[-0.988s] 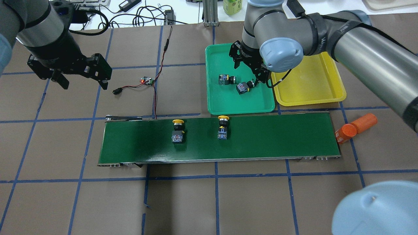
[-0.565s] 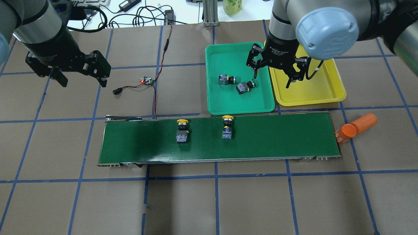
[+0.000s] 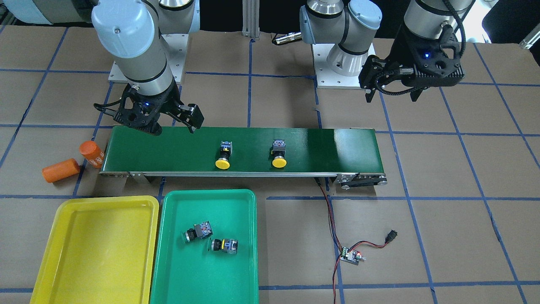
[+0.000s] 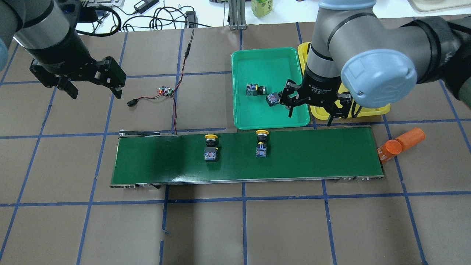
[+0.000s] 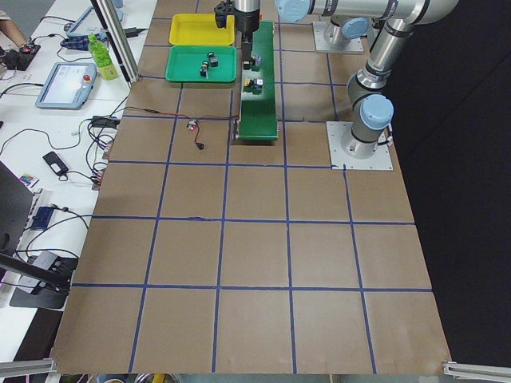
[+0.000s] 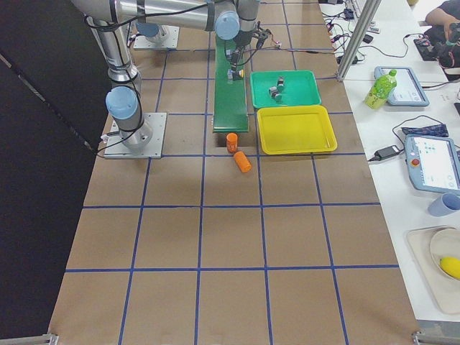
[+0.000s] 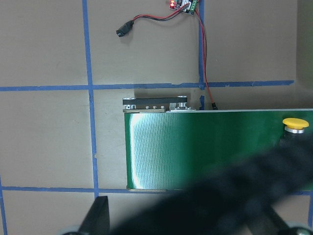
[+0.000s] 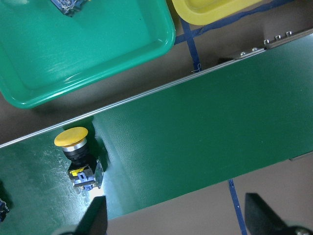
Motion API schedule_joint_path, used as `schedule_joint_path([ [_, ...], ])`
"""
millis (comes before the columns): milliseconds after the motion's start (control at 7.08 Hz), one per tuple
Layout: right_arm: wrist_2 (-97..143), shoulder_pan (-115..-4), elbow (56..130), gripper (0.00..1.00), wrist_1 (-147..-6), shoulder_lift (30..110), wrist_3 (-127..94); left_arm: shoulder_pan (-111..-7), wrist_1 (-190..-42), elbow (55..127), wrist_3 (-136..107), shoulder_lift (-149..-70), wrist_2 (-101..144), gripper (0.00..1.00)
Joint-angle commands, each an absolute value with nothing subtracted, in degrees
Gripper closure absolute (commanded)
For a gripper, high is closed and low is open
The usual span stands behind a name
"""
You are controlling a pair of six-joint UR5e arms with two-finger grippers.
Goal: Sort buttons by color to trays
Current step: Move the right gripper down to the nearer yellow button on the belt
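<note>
Overhead exterior view, reading across: the left gripper (image 4: 94,89) is hanging high above the belt's (image 4: 316,156) left end. Its fingers (image 4: 117,90) are standing wide apart and are gripping nothing. A board (image 4: 166,91) with red and black wires is lying on the far side of the belt, near its left end, with one wire running down to the belt's far edge.

Two yellow buttons are lying on the belt with their caps pointing toward its far edge. One (image 4: 211,148) is sitting left of the belt's middle and the other (image 4: 261,144) is sitting about at its middle, so they are lying well apart.

The green tray (image 4: 257,116) is lying just past the belt's far edge, right of the belt's middle. It is holding two green buttons (image 4: 255,89) on their sides, just beside each other.

The right gripper (image 4: 311,114) is hovering over the belt, right of its middle. It is spreading its fingers (image 4: 290,110) wide and carrying nothing, and it is partly hiding one green button in this view.

The yellow tray (image 3: 97,249) is lying just beside the green tray, also just past the belt's far edge, with the right arm covering most of it. Two orange cylinders (image 4: 412,137) are lying off the belt's right end, the nearer one just beside it.
</note>
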State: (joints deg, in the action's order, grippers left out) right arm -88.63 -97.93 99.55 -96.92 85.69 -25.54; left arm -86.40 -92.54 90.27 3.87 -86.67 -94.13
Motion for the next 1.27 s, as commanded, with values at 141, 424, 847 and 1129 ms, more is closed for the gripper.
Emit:
schedule_joint_path([
  [141,-88.8,-97.9,100.3,0.0,-97.6,85.6,-17.1,-86.5,-93.9,90.3,3.9,-86.7,-94.0,0.0],
  [424,-88.8,-98.0,100.8,0.0,-97.6,85.6,-17.3,-86.5,-93.9,90.3,3.9,-86.7,-93.9,0.0],
  [847,-87.8,-98.3,106.5,0.0,-101.5,86.3,-17.8,-86.4,-93.4,90.3,4.5,-86.7,-91.2,0.0],
  [1129,-87.5,-99.2,111.5,0.0,-108.3,86.0,-17.8,-86.4,-93.4,90.3,4.0,-86.9,-90.8,0.0],
])
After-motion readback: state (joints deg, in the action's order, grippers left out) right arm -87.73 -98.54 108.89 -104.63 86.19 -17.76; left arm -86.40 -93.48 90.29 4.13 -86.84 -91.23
